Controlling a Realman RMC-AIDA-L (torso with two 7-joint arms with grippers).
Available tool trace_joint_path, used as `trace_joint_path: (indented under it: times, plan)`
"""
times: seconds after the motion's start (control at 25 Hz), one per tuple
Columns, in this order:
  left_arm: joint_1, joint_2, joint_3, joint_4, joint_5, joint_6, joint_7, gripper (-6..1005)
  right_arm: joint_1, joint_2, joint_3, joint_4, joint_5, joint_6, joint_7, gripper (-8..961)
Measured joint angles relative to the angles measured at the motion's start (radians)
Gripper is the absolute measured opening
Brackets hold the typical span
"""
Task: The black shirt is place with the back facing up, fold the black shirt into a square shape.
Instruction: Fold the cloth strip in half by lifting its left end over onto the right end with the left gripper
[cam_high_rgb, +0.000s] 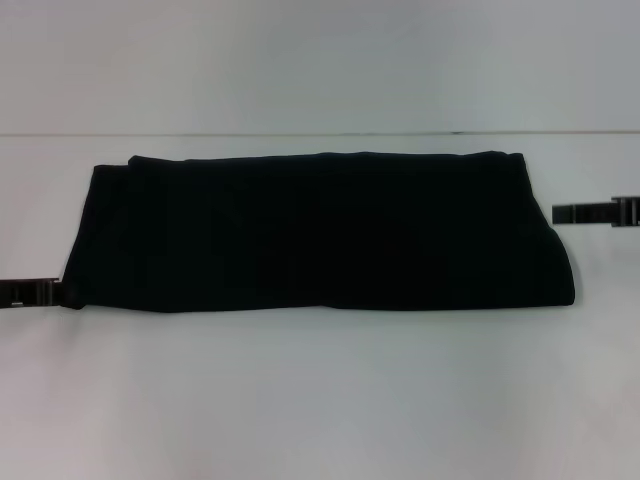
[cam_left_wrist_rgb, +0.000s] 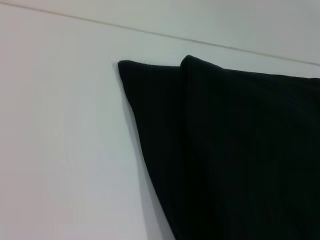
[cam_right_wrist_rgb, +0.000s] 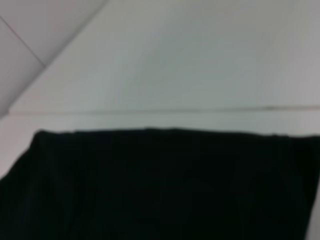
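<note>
Left gripper (cam_high_rgb: 48, 292): lower left of frame, touching shirt corner; opening not discernible.
Right gripper (cam_high_rgb: 570, 213): right edge, just beside shirt; opening not discernible.
Black shirt (cam_high_rgb: 320, 232): folded long band, frame centre.
Table (cam_high_rgb: 320, 400): white, flat.

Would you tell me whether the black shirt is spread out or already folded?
Folded: the black shirt lies as a long band with no sleeves showing, and an overlapping layer edge shows at its left end.
</note>
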Motion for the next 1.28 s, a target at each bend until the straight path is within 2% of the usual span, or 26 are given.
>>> trace_joint_path:
  times: [0.04,0.24,0.48,0.72,1.0,1.28]
  plan:
    - [-0.001,0.001,-0.001,0.003,0.001,0.0,0.0,63,-0.001,-0.002,-0.01,-0.001,-0.011,0.0,0.012,638]
    - [-0.002,0.002,-0.001,0.009,0.001,0.0,0.0,30,-0.002,-0.003,-0.03,0.005,-0.076,0.002,0.06,638]
    - [-0.003,0.002,-0.001,0.009,-0.001,0.0,0.0,24,-0.004,0.012,-0.033,0.023,-0.124,0.007,0.086,638]
    - [-0.004,0.002,-0.001,0.009,-0.006,0.0,0.004,23,-0.002,0.019,-0.033,0.067,-0.129,0.041,0.087,639]
    - [-0.004,0.002,-0.001,0.006,-0.006,0.0,0.005,24,0.004,0.044,-0.043,0.076,-0.13,0.065,0.062,639]
    - [-0.004,0.002,-0.001,0.004,-0.007,0.001,0.005,24,-0.003,0.048,-0.04,0.065,-0.124,0.073,0.047,431]
